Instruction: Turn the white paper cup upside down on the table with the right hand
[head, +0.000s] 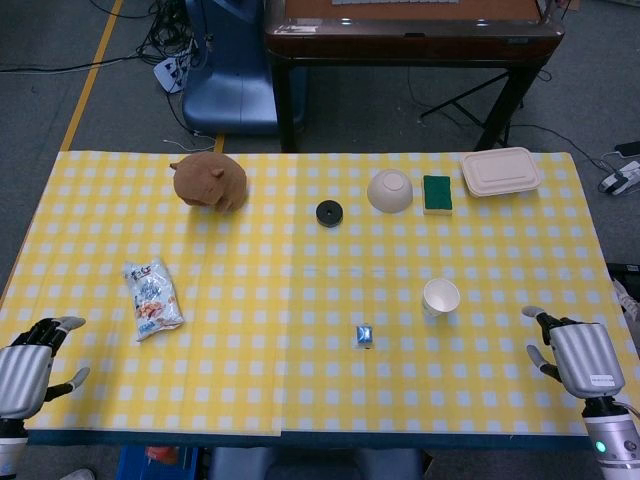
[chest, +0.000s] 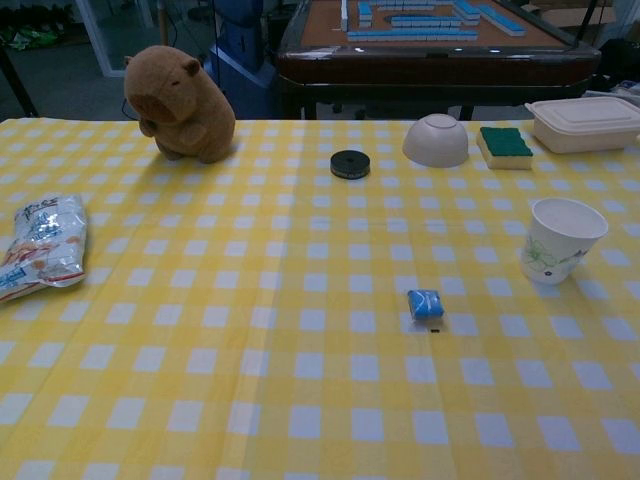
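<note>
The right hand hovered at the table's near right corner, fingers apart and holding nothing. The left hand sat at the near left corner, likewise spread and empty. Neither showed in the chest view.

The cup stood on the table toward the near right, well apart from the right hand, with only bare checked cloth between them. A small blue packet lay near the cup, toward the near edge and the middle. Along the far edge sat a lidded box, a green sponge, an overturned bowl and a black disc. A plush capybara sat at the far left, a snack bag toward the near left.

The cup stood upright, mouth up, its long axis tilted slightly
</note>
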